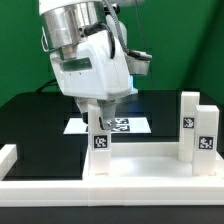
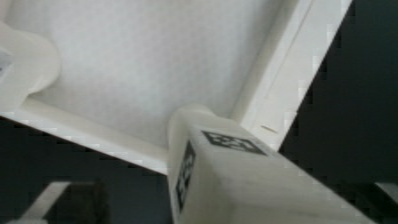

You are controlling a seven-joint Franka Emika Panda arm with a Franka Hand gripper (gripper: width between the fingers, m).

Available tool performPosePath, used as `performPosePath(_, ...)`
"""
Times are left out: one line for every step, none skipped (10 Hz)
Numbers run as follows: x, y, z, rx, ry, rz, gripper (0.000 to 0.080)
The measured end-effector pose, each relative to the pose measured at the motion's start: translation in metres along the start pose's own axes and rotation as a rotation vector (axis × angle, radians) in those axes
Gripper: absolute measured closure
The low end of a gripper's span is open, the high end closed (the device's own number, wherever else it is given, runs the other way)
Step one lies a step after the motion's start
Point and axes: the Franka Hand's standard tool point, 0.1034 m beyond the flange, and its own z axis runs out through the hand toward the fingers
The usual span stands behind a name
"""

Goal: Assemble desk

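Note:
The white desk tabletop [image 1: 140,165] lies at the front of the black table with its raised rim up. One white tagged leg [image 1: 100,140] stands upright at its corner on the exterior view's left. My gripper [image 1: 98,122] hangs straight over this leg, a finger on each side of its top. Seen from the wrist, the leg [image 2: 240,165] rises between the jaws over the tabletop's inner face [image 2: 143,70]. A dark gap shows between the leg and the finger [image 2: 45,205], so the gripper [image 2: 222,215] is open. Two more legs [image 1: 188,125] [image 1: 206,140] stand upright at the exterior view's right end.
The marker board [image 1: 125,125] lies flat behind the tabletop. A low white border rail [image 1: 8,155] sits at the exterior view's left edge. A round socket [image 2: 18,60] shows at another corner of the tabletop.

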Motion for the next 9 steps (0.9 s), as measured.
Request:
performPosePath(0.0000,0.0000,0.0000,0.000,0.000,0.000,0.0153)
performPosePath(0.0000,0.0000,0.0000,0.000,0.000,0.000,0.0153)
performPosePath(0.0000,0.0000,0.0000,0.000,0.000,0.000,0.0153)
performPosePath(0.0000,0.0000,0.0000,0.000,0.000,0.000,0.0151)
performPosePath(0.0000,0.0000,0.0000,0.000,0.000,0.000,0.0151)
performPosePath(0.0000,0.0000,0.0000,0.000,0.000,0.000,0.0151)
performPosePath(0.0000,0.0000,0.0000,0.000,0.000,0.000,0.0151)
performPosePath(0.0001,0.0007,0.0005,-0.001,-0.003,-0.193,0.0151)
performPosePath(0.0000,0.0007,0.0005,-0.001,-0.003,-0.189,0.0151)
